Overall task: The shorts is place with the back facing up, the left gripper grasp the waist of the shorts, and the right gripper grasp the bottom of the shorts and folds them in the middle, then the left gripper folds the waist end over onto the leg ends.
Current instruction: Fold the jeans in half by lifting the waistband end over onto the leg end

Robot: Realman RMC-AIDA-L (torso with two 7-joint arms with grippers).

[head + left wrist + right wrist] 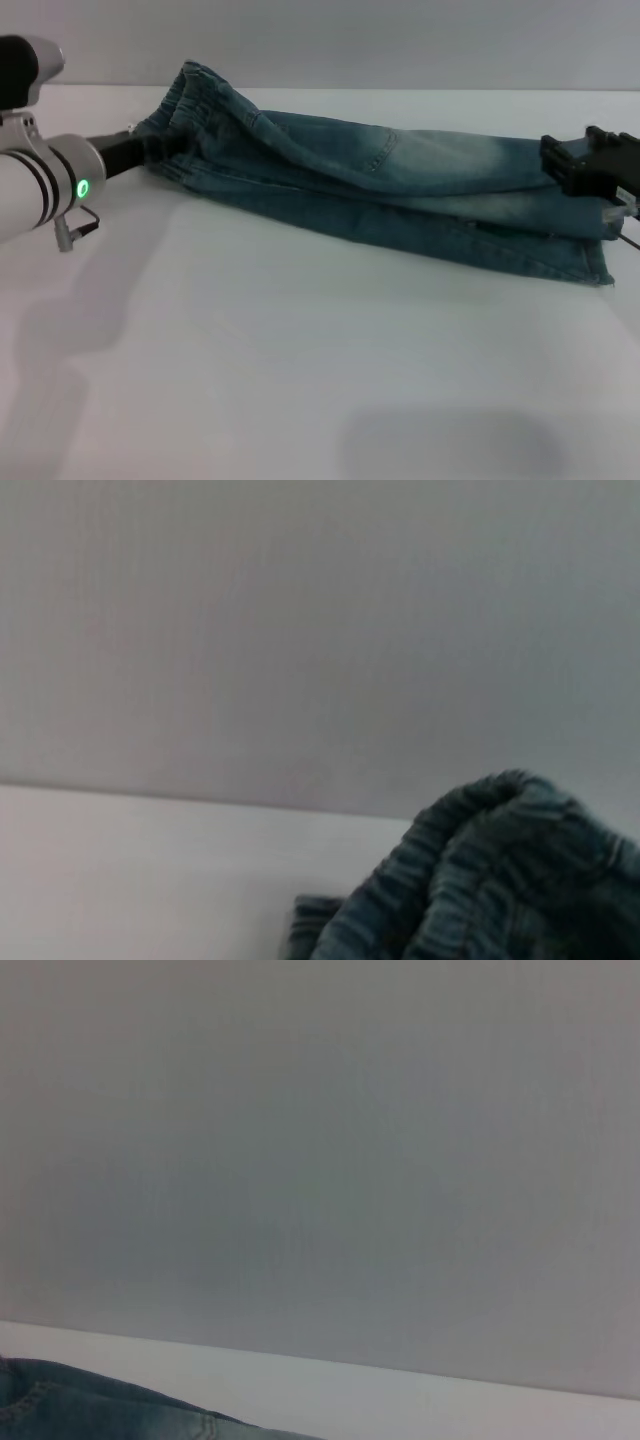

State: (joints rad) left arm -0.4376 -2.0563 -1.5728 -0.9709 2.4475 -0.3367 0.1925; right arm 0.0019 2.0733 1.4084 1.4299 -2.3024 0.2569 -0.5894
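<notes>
The blue denim shorts [400,185] lie folded lengthwise across the far part of the white table [300,370]. Their ruffled waist [195,95] is at the left and bunched upward. My left gripper [155,152], on the green-lit arm, is open at this waist, which fills the left wrist view's corner [480,880]. At the right, the bottom of the shorts [598,262] partly rests on the table. My right gripper [560,165] is part open at its upper layer. The right wrist view shows only a strip of denim [80,1410].
A plain grey wall [400,40] stands behind the table's far edge, close to the shorts. Bare white tabletop spreads between the shorts and the near edge.
</notes>
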